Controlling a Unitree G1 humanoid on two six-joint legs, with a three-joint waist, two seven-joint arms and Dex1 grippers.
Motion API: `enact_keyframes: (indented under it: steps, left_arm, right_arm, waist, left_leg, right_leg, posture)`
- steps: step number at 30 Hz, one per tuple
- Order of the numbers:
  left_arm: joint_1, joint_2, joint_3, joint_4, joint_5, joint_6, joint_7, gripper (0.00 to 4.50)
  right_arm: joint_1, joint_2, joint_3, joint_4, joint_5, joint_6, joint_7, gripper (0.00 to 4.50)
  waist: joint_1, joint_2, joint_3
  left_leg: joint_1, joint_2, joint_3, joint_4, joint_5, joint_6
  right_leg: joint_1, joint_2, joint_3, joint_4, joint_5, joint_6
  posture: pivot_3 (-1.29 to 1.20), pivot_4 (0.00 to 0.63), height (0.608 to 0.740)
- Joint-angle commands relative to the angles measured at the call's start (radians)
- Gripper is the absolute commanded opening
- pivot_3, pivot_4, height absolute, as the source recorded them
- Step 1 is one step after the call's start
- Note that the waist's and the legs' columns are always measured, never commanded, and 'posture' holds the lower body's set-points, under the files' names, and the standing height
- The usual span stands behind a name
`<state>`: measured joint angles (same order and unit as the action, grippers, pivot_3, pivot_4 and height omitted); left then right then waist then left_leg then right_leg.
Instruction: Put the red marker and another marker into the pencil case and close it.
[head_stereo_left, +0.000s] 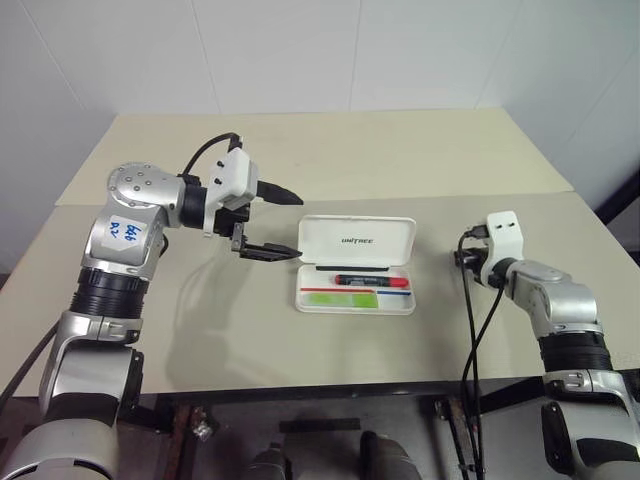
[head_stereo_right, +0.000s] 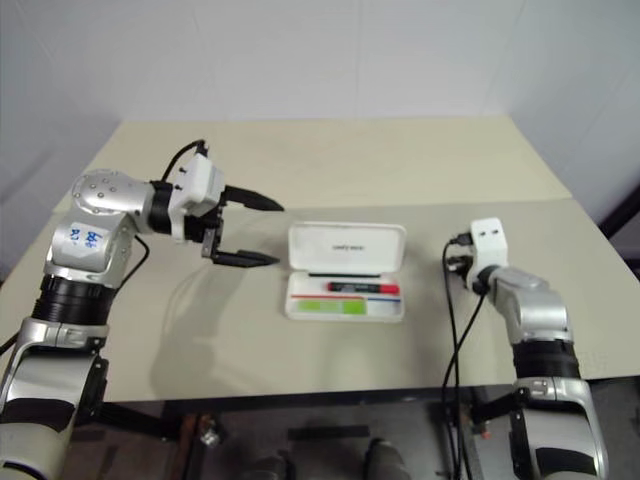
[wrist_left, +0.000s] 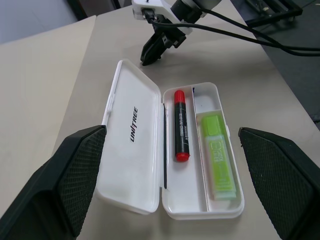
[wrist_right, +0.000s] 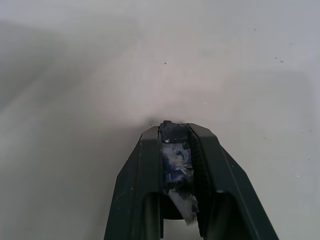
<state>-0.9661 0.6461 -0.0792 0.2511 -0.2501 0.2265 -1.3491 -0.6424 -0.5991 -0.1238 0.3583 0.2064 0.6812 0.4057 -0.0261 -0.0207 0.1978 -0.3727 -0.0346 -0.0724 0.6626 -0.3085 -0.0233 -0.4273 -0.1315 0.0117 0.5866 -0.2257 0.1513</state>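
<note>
The white pencil case (head_stereo_left: 357, 240) lies open on the table with its lid flat behind the tray. In the tray's back slot rests the red marker (wrist_left: 181, 125). The light-green highlighter, the other marker (wrist_left: 218, 152), fills the front slot. My left gripper (head_stereo_left: 297, 222) hovers just left of the case, pointing at it, with its fingers (wrist_left: 75, 175) wide open and nothing between them. My right gripper (wrist_left: 146, 60) sits low over the table, to the right of the case and apart from it. Its fingers (wrist_right: 145, 165) are closed on a dark, scuffed thing that shows in the slit between them.
The beige table (head_stereo_left: 250, 340) has bare room in front of the case and on both sides. A second table top (head_stereo_left: 330, 150) adjoins it at the back. A black cable (head_stereo_left: 470, 340) hangs from my right wrist over the front edge.
</note>
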Motion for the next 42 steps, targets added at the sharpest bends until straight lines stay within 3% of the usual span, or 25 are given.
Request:
enact_keyframes:
  steps: [1,10,16,27,42]
  left_arm:
    - [-0.014,-0.003,0.015,0.008,-0.015,-0.027,0.002,4.5]
    - [-0.002,-0.006,0.004,0.042,-0.01,-0.068,-0.024,4.5]
    - [0.043,0.002,-0.013,0.031,0.001,-0.097,-0.044,4.5]
    - [0.116,0.004,-0.036,-0.043,0.001,-0.091,-0.038,4.5]
    - [0.153,0.011,-0.036,-0.117,-0.008,-0.049,-0.019,4.5]
  right_arm:
    - [0.021,-0.08,-0.011,-0.096,-0.008,-0.035,0.072,0.39]
    - [0.126,-0.26,-0.003,-0.437,0.137,-0.037,0.441,0.39]
    - [0.156,-0.254,0.05,-0.631,0.266,-0.042,0.622,0.39]
    - [0.075,-0.159,0.263,-0.441,0.144,-0.228,0.737,0.39]
    - [0.043,-0.081,0.317,-0.259,0.064,-0.362,0.816,0.39]
  waist:
    - [0.0,0.001,0.0]
    - [-0.003,0.001,0.001]
    - [-0.001,0.001,0.001]
    - [0.001,0.0,0.001]
    - [0.0,0.001,0.001]
  left_leg:
    - [0.0,0.0,0.0,0.0,0.0,0.0]
    - [-0.001,0.001,0.001,0.0,0.0,0.0]
    - [-0.001,0.001,0.0,0.001,0.0,0.0]
    - [-0.001,0.001,0.0,0.001,0.0,0.0]
    - [-0.001,0.001,0.0,0.001,0.0,0.0]
  right_leg:
    - [0.0,0.0,0.0,0.0,0.0,0.0]
    - [-0.001,0.001,0.0,0.0,0.0,0.0]
    - [-0.001,0.001,0.0,0.0,0.0,0.001]
    - [-0.001,0.001,0.0,-0.001,0.0,0.001]
    - [-0.001,0.001,0.0,0.0,0.0,0.001]
  posture:
    - [0.0,0.15,0.74]
    - [0.0,0.15,0.74]
    - [0.0,0.15,0.74]
    - [0.0,0.15,0.74]
    - [0.0,0.15,0.74]
